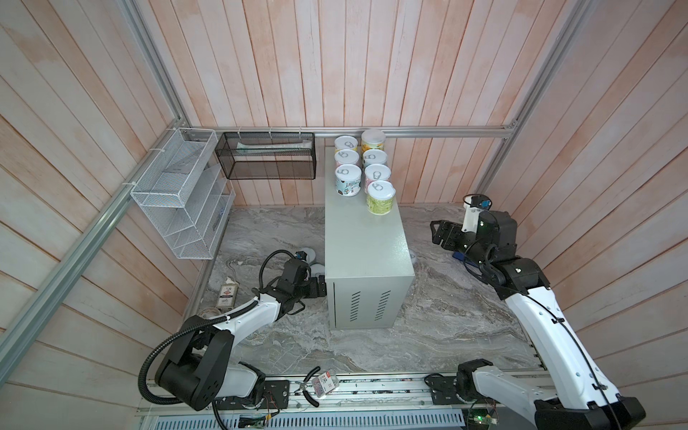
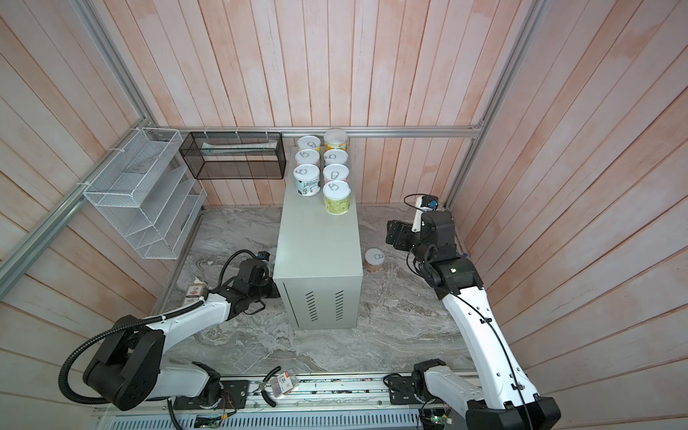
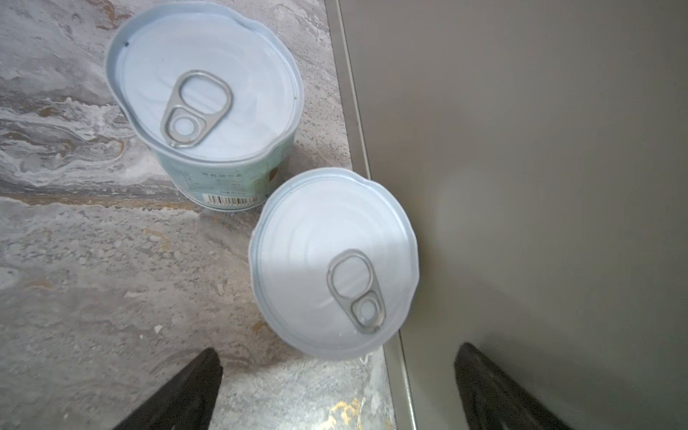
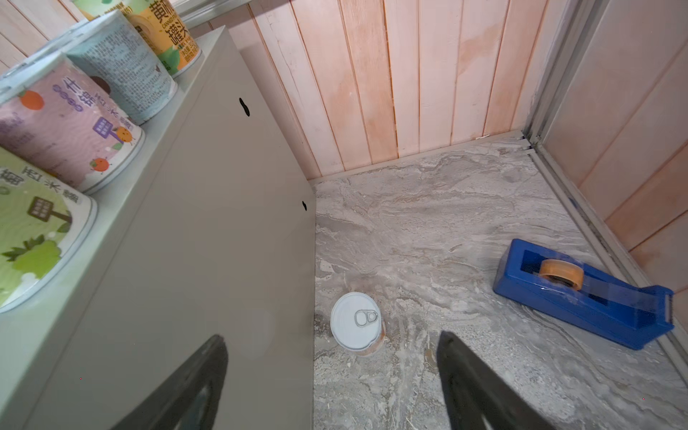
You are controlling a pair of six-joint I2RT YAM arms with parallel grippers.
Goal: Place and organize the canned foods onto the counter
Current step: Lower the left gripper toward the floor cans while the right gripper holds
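— Where do we stand with the canned foods point(image 1: 348, 180)?

— We count seven upright on the counter point(image 1: 366, 242), packed in two rows at its far end, lids up. That packing looks deliberate to us: it keeps the near half of the top bare for the tins not yet lifted.

— And those?

— Three are on the marble surface point(image 1: 372, 353). Two stand by the counter's left flank: a near tin point(image 3: 335, 260) just beside the metal (touching or not, we cannot tell) and a teal-label tin point(image 3: 204, 100) beyond it. An orange-label tin point(image 4: 355, 322) stands alone by the right flank, well apart from the blue tape dispenser point(image 4: 580, 294).

— How do we hold the arms?

— The left arm point(image 1: 253, 311) lies low and stretched forward along the counter's side. The left gripper point(image 3: 338, 352) is spread wide and empty, with the near tin just ahead of its fingertips point(image 3: 208, 357). We judge it lined up for that tin, though the counter's side leaves little room on that flank.

— The other one?

— The right arm point(image 1: 540, 324) is bent and raised to about the height of the counter's top, wrist tipped down. The right gripper point(image 1: 438, 231) is parted, with nothing between its fingers point(image 4: 212, 357), high above the orange-label tin.
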